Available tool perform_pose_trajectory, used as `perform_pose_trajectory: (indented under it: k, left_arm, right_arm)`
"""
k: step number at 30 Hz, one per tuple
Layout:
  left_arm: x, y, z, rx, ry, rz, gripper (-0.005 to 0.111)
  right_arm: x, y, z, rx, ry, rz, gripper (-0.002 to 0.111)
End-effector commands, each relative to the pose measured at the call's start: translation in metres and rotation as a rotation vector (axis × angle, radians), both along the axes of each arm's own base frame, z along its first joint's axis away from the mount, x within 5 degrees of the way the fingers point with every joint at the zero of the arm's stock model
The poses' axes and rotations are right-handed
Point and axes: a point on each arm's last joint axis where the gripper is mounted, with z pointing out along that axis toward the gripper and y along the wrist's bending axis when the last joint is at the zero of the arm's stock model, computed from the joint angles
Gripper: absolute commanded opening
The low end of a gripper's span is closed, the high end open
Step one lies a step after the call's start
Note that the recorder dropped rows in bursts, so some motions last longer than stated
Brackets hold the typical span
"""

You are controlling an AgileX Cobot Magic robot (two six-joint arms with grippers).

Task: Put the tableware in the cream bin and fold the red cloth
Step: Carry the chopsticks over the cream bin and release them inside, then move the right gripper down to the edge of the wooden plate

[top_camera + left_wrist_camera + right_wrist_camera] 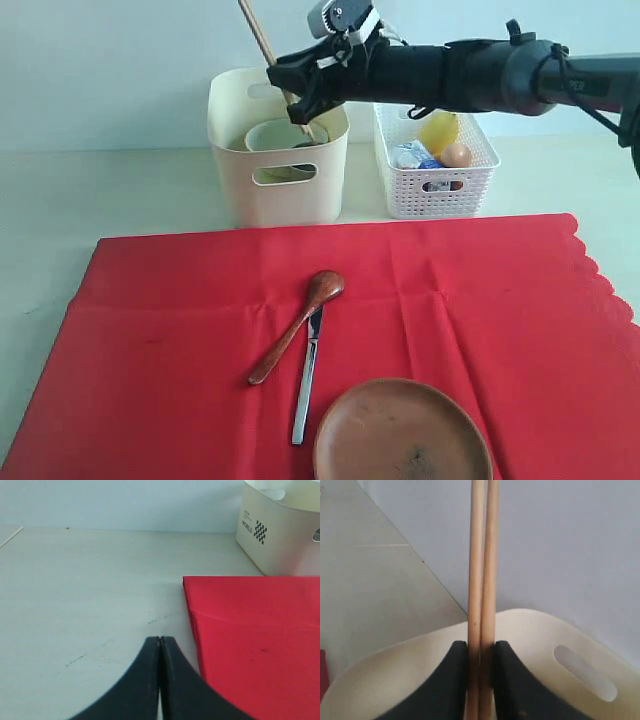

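My right gripper (296, 100) reaches across over the cream bin (277, 150) and is shut on the pair of wooden chopsticks (262, 38), which slant up and to the left; in the right wrist view the chopsticks (482, 555) stand clamped between the black fingers (456, 665). The pale bowl (272, 137) sits inside the bin. On the red cloth (480, 300) lie the wooden spoon (300, 322), the silver knife (306, 380) and the round brown plate (402, 432). My left gripper (159, 641) is shut and empty, over bare table beside the cloth's corner (240, 630).
A white lattice basket (437, 170) with a lemon, an egg and other food stands right of the bin. The cloth's scalloped edge (605, 275) runs down the right side. The bin (280, 525) also shows in the left wrist view.
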Motion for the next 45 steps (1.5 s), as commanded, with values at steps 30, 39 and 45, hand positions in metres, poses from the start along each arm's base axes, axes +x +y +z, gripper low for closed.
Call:
perform_pose_trajectory:
  k: [30, 39, 45]
  left_arm:
    - [0.000, 0.000, 0.001, 0.004, -0.017, -0.002, 0.000]
    - [0.000, 0.000, 0.001, 0.004, -0.017, -0.002, 0.000]
    - [0.000, 0.000, 0.001, 0.004, -0.017, -0.002, 0.000]
  right_arm:
    - [-0.044, -0.047, 0.073, -0.253, 0.714, -0.346, 0.032]
    - [-0.065, -0.051, 0.067, -0.378, 0.917, -0.287, 0.023]
    - [-0.087, -0.057, 0.062, -0.422, 0.989, -0.284, 0.006]
